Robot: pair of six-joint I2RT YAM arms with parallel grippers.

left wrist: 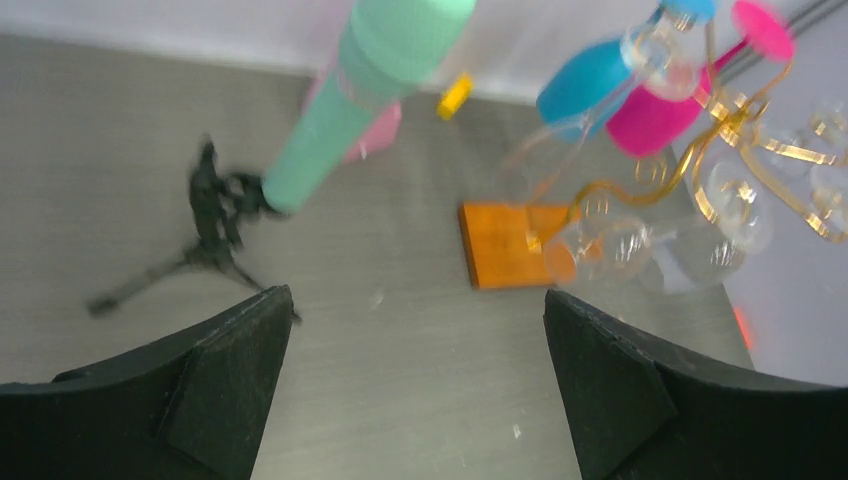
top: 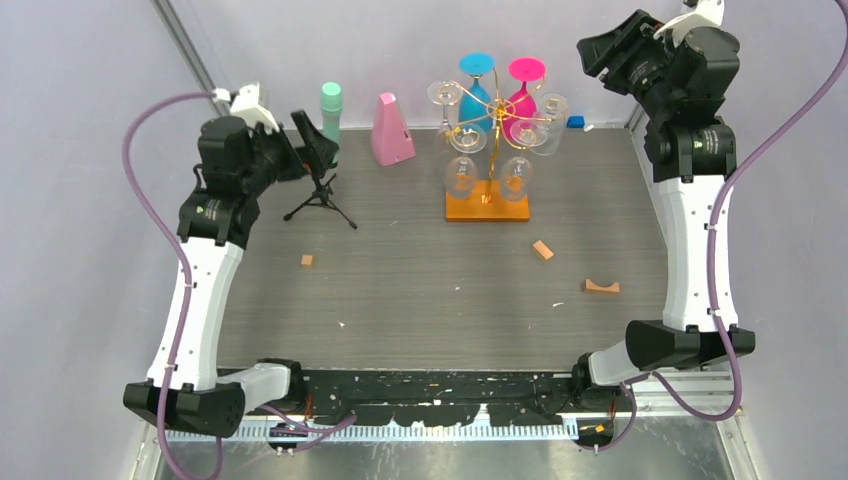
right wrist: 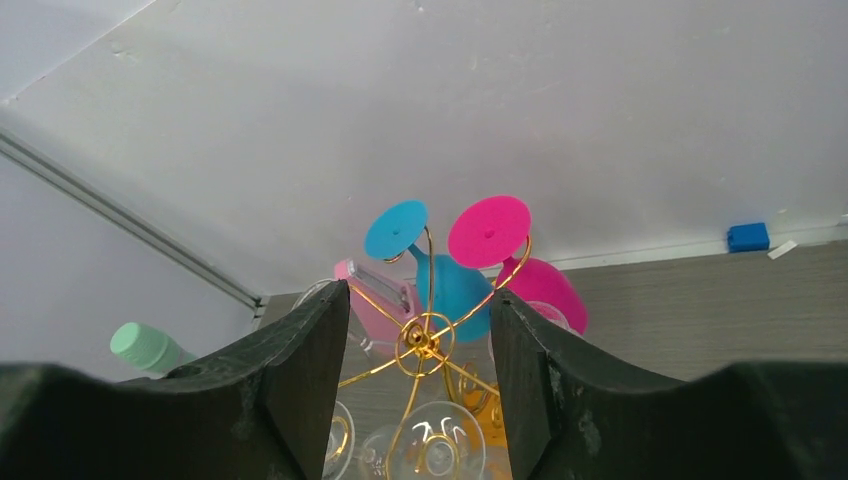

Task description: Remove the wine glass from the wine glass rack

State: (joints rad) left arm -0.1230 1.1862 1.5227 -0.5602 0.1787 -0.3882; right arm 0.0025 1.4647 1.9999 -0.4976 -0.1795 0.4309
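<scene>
- The wine glass rack [top: 487, 205] stands at the back middle of the counter [top: 420, 300] with its orange base flat. Glasses hang upside down from its gold arms: a pink glass [top: 524, 95] and a blue glass [top: 476, 98] at the rear, and clear glasses [top: 463, 172] lower down.
- The right pincer [top: 592, 48] hovers high beside the rack, partly open and empty. Its wrist view frames the rack's hub between the fingers. The pink glass is nearest and is probably the one to take.
- Close gently on the bowl, then slide the foot outward along its wire arm. A straight lift would likely tip the rack or knock the neighbouring glasses.
- The left pincer [left wrist: 420, 340] is wide open and empty, above the tripod [top: 320, 198].
- Pale walls [top: 400, 40] stand close around the counter, which is grey, wood-grained and matte.
- Small wooden blocks [top: 601, 287] lie well apart from the rack.
</scene>
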